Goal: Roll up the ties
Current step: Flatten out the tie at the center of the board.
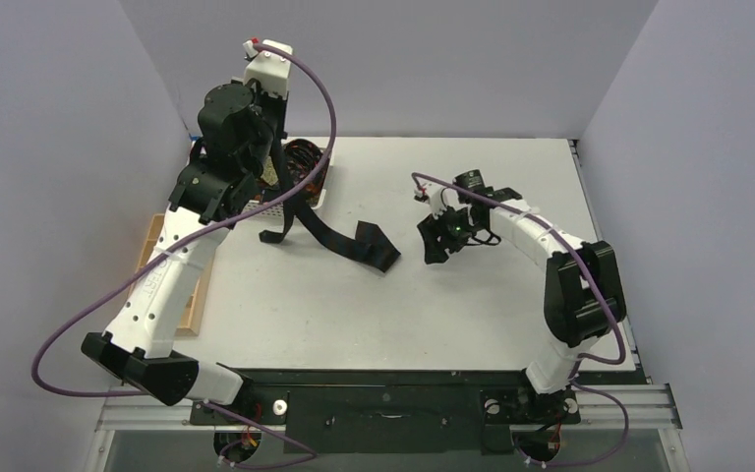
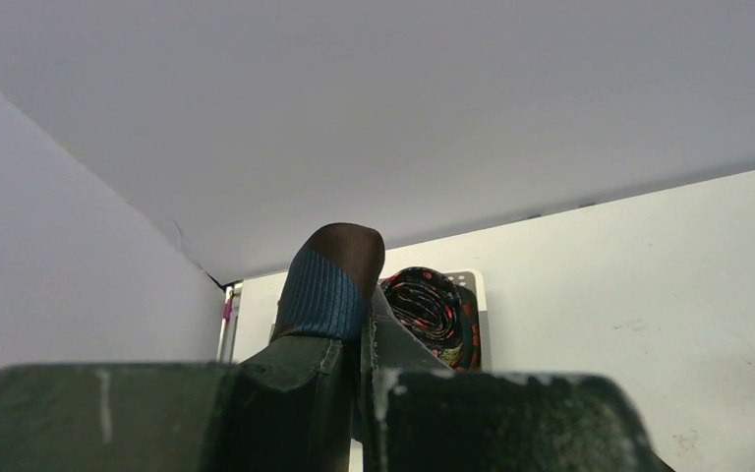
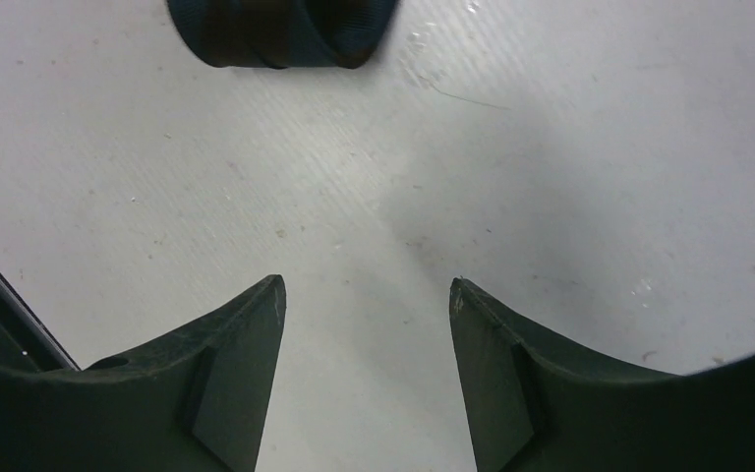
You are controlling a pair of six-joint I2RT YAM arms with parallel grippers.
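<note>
- The left tool [image 2: 364, 379] is pinching a black tie [image 1: 372, 248] tight and holding it up high by the basket [image 1: 320, 192]. The tie is hanging down and its wide end is lying on the counter [image 1: 403, 315].
- The right tool [image 3: 367, 295] is hovering low over the counter, spread wide and gripping nothing.
- The tie's wide end is lying just ahead of it, not touching.
- A patterned tie [image 2: 431, 310] is sitting coiled in the basket.
- My read: it's getting a tie out and laying it down, and rolling isn't started on this one yet.
- The next move is probably calling for the right tool to catch the wide end without twisting it.
</note>
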